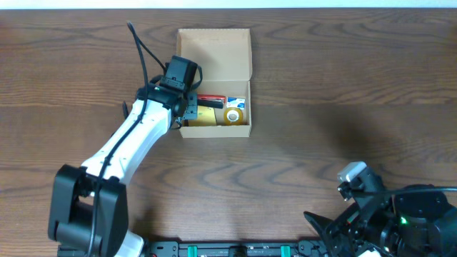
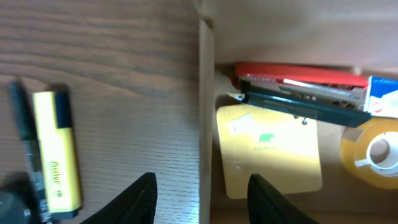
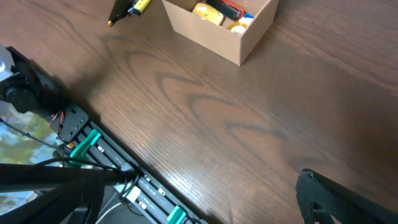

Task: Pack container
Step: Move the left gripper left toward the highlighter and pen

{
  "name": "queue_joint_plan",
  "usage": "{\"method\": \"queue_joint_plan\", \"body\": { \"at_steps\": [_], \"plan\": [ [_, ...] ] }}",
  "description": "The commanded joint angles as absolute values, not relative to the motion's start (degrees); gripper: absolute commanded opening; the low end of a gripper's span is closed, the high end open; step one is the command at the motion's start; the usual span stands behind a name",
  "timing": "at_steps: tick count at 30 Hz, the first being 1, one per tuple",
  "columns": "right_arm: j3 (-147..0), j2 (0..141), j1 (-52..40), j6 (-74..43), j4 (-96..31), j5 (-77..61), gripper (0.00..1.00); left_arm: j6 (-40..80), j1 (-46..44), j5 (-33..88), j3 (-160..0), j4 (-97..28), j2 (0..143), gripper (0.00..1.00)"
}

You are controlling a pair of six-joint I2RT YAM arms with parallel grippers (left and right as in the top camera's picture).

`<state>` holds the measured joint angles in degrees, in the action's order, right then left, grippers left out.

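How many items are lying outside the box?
2. A yellow highlighter and a black pen lie side by side on the table just outside the cardboard box; the left arm may hide more.

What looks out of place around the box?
A yellow highlighter and a black pen lie on the table outside the cardboard box, beside its wall, while the red stapler, yellow sticky pad and tape roll are inside. The left gripper hangs open astride that wall, holding nothing. Nothing looks spilled or damaged.
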<state>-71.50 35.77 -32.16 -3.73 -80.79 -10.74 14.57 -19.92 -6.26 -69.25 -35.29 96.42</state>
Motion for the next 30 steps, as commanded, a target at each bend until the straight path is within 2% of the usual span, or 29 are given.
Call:
{"method": "queue_joint_plan", "body": {
  "at_steps": [1,5,8,16,19,24,30],
  "plan": [
    [-71.55,35.79,-32.18,-4.21,-80.82,-11.18,0.99,14.11,-19.53,-9.63,-74.00,-36.64,91.46,0.48],
    [-71.55,35.79,-32.18,-4.21,-80.82,-11.18,0.99,14.20,-19.57,-13.43,-76.23,-41.10,86.08,0.43],
    [-71.55,35.79,-32.18,-4.21,-80.82,-11.18,0.99,14.37,-19.62,-17.23,-76.38,-44.56,81.54,0.44],
    [-71.55,35.79,-32.18,-4.21,-80.82,-11.18,0.99,23.86,-19.46,-20.08,-76.29,-66.37,74.87,0.47],
    [-71.55,35.79,-32.18,-4.21,-80.82,-11.18,0.99,28.21,-19.46,-19.84,-75.55,-72.12,75.02,0.54],
    [-71.55,35.79,-32.18,-4.21,-80.82,-11.18,0.99,30.48,-19.46,-18.46,-72.27,-73.03,75.66,0.79],
    [-71.55,35.79,-32.18,-4.21,-80.82,-11.18,0.99,30.52,-19.35,-18.39,-66.39,-65.23,76.62,0.91]
  ]
}}
